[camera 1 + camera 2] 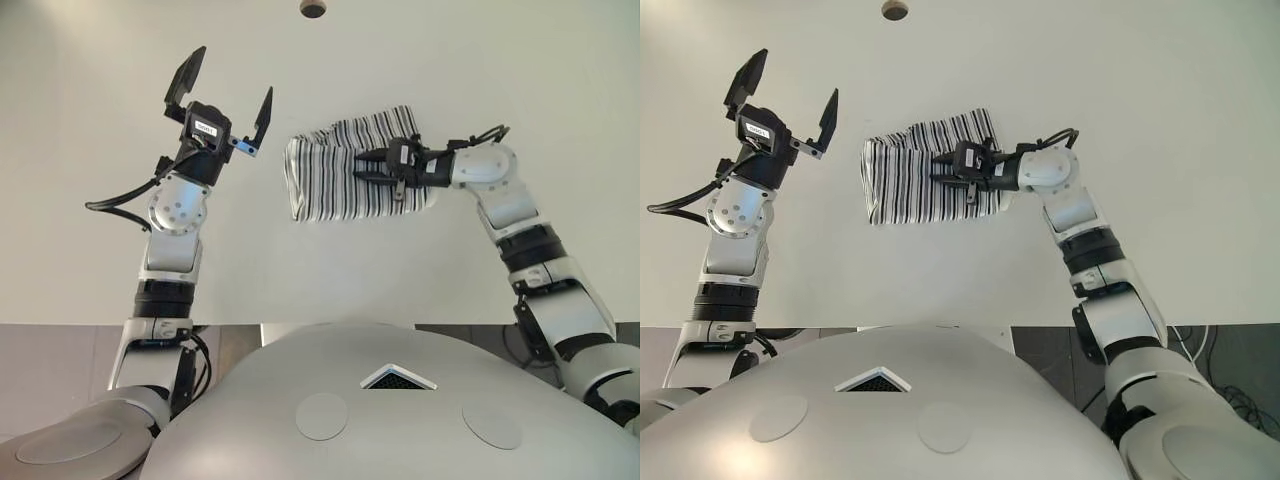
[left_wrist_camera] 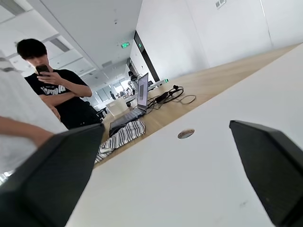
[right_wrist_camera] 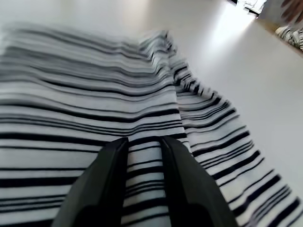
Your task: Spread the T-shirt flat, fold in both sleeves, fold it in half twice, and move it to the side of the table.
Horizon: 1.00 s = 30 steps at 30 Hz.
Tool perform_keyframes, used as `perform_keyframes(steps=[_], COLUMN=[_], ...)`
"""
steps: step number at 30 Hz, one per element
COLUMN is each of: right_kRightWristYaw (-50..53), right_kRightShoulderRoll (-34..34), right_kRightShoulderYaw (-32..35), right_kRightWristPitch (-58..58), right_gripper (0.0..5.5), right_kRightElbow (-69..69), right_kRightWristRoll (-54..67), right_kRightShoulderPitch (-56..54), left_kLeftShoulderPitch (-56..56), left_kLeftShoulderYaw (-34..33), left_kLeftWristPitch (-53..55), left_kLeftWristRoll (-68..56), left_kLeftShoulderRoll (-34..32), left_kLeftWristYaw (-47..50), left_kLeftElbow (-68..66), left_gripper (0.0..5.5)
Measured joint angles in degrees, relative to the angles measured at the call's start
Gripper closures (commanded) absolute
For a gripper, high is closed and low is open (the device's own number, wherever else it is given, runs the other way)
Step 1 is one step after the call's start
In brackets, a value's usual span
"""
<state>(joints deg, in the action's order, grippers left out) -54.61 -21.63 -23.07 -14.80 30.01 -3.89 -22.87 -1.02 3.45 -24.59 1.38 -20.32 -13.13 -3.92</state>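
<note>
Right gripper (image 3: 143,140) resting on folded T-shirt (image 1: 325,185) mid-table, fingers nearly together, pinch unclear | left gripper (image 1: 233,78) hovering beside it, spread wide | step: probably sliding bundle aside | next: pressing down so folds aren't opening | table (image 1: 500,60) lying bare all round, near edge well apart

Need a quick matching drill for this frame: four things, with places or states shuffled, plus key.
Things:
1. T-shirt
2. left gripper
3. right gripper
4. round hole

Places or states:
a. on top of the striped cloth
b. far back in the table, beyond the T-shirt
c. open, to the left of the T-shirt, not touching it
d. striped, folded, lying on the white table

Pairs: 1-d, 2-c, 3-a, 4-b
</note>
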Motion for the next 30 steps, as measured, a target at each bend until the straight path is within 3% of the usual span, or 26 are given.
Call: perform_keyframes(steps=[4,8,12,17,27,30], right_kRightWristYaw=[6.7,8.8,18.2,31.8,33.1,46.3], right_kRightShoulderRoll=[0.1,-6.4,-19.4,-26.3,-22.7,-19.3], right_kRightShoulderYaw=[-1.1,4.0,16.5,31.2,33.3,35.5], right_kRightWristPitch=[-6.3,-9.3,0.0,13.0,14.9,4.1], right_gripper=[4.21,4.21,4.21,4.21,4.21,4.21], right_kRightElbow=[16.2,27.0,39.8,45.9,43.5,34.8], right_kRightWristRoll=[-5.0,-2.9,4.3,13.3,12.0,10.1], right_kRightShoulderPitch=[-9.9,-11.2,-8.3,-3.7,-6.0,-4.1], left_kLeftShoulderPitch=[-0.9,-1.7,-4.0,-6.5,-9.7,-9.3], left_kLeftShoulderYaw=[-0.1,-1.6,-2.2,-2.4,-4.5,-4.7], left_kLeftWristPitch=[-0.9,-0.9,-0.9,-0.9,-0.9,-0.9], left_kLeftWristRoll=[1.2,1.4,2.3,5.1,6.1,5.9], left_kLeftShoulderRoll=[0.6,1.7,2.9,4.0,4.7,6.3], left_kLeftWristYaw=[0.1,1.6,3.6,5.3,7.1,7.6], left_kLeftElbow=[2.7,4.7,6.6,9.0,11.3,11.6], left_gripper=[0.62,0.62,0.62,0.62,0.62,0.62])
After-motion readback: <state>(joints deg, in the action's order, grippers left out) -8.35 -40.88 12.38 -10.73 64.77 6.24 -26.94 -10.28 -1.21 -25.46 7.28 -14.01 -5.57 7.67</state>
